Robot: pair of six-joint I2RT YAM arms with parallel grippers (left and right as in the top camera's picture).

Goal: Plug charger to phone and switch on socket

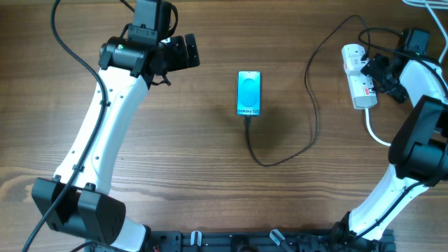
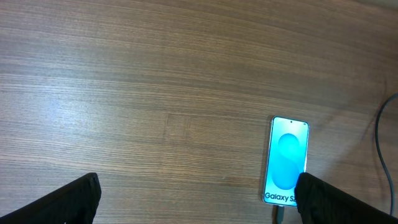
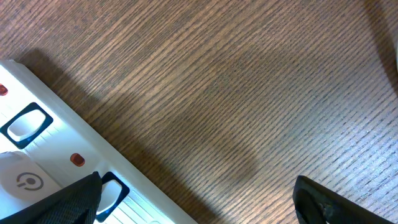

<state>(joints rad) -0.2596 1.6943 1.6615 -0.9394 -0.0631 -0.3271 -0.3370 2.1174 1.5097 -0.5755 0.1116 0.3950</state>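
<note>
The phone lies in the middle of the table, its cyan screen lit. It also shows in the left wrist view. The thin black charger cable is plugged into the phone's bottom edge and curves right and up toward the socket, a white power strip at the right. The strip fills the lower left of the right wrist view, with switches and red lights. My left gripper is open, left of and beyond the phone. My right gripper is open beside the strip's right side.
A white lead runs from the strip's near end toward my right arm. More cables hang at the far right corner. A black rail lies along the near table edge.
</note>
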